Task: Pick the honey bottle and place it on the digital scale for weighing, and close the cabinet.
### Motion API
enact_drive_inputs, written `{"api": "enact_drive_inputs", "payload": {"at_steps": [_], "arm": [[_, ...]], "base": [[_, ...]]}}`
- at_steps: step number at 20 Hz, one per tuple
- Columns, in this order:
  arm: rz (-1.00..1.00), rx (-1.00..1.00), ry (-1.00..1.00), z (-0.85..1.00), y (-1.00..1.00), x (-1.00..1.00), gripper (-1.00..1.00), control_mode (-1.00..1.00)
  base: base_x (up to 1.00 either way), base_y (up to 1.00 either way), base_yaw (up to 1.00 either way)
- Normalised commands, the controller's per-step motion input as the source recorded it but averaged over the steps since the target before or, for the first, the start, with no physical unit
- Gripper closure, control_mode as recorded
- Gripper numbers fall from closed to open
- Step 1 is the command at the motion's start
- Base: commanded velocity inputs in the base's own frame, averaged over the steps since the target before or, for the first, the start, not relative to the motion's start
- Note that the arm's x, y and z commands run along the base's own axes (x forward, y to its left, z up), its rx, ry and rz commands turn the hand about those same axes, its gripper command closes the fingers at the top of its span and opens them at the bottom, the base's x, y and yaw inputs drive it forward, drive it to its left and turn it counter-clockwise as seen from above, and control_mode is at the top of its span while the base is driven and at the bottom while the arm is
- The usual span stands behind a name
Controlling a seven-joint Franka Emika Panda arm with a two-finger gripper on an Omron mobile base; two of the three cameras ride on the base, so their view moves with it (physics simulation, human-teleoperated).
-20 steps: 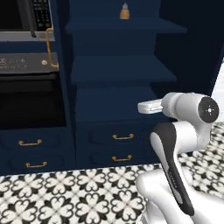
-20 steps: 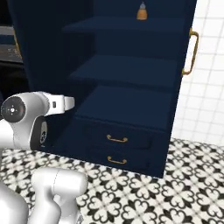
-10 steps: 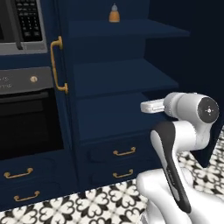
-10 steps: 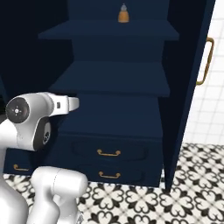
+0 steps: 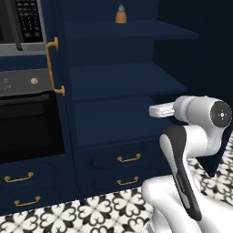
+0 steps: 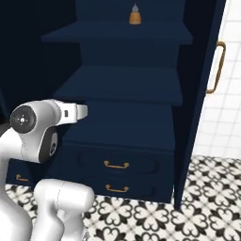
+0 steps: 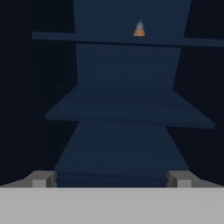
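Observation:
The navy cabinet stands open in front of me, its shelves dark and bare at mid height. Its left door carries a brass handle and its right door is swung out towards me. On the top shelf stands the small orange honey bottle with a grey pointed cap. My gripper is open, points at the shelves from well back and holds nothing. The digital scale is out of view.
Two brass-handled drawers sit below the shelves. A black oven and a microwave stand left of the cabinet. A white tiled wall is on the right, and the floor has patterned tiles.
The base has driven closer to the cabinet, so both base views shifted and the shelves look larger. The arm holds the same pose and the gripper stays open.

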Motion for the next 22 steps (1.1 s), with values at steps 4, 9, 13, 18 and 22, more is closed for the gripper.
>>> {"api": "enact_drive_inputs", "payload": {"at_steps": [4,9,13,18,22], "arm": [[0.0,0.0,0.0,0.0,0.0,0.0,-1.0,1.0],[0.0,0.0,0.0,0.0,0.0,0.0,-1.0,1.0],[0.0,0.0,0.0,0.0,0.0,0.0,-1.0,1.0],[0.0,0.0,0.0,0.0,0.0,0.0,-1.0,1.0],[0.0,0.0,0.0,0.0,0.0,0.0,-1.0,1.0]], "base": [[0.14,-0.11,0.1],[0.03,-0.44,0.1],[0.01,-0.26,0.0],[0.17,-0.13,0.0],[0.39,-0.05,0.0]]}}
